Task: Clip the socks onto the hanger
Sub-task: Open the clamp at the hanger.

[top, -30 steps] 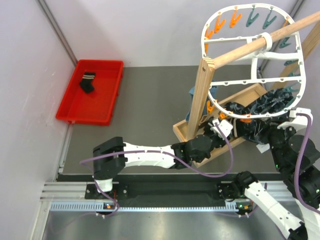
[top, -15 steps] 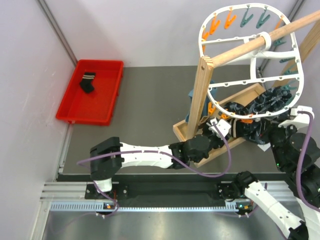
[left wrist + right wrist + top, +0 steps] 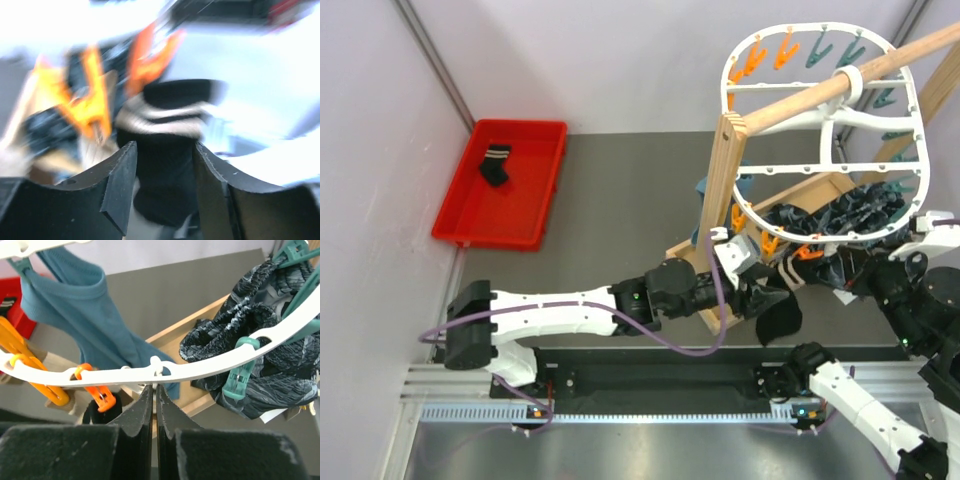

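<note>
A black sock (image 3: 167, 170) with a white-striped cuff stands upright between my left gripper's (image 3: 165, 145) fingers, which are part open. From above, the sock (image 3: 780, 318) hangs beside the left gripper (image 3: 760, 298), under the near rim of the white oval hanger (image 3: 730, 80). Blurred orange pegs (image 3: 150, 55) show just above the cuff. My right gripper (image 3: 154, 387) is shut, its tips touching the underside of the hanger rim (image 3: 200, 367). To its left an orange peg (image 3: 102, 396) hangs over the sock (image 3: 95, 415). Another black sock (image 3: 495, 163) lies in the red tray (image 3: 480, 235).
The hanger hangs on a wooden pole (image 3: 820, 95) carried by a post (image 3: 720, 200) on a wooden box base (image 3: 685, 262). A teal-blue garment (image 3: 85, 305) and dark patterned cloths (image 3: 250, 335), one under a teal peg (image 3: 242, 372), hang from the rim. Grey walls stand left and behind.
My left arm has drawn back to the left, and the sock now hangs in view below the hanger. The hanger has tilted upward. My right gripper has closed.
</note>
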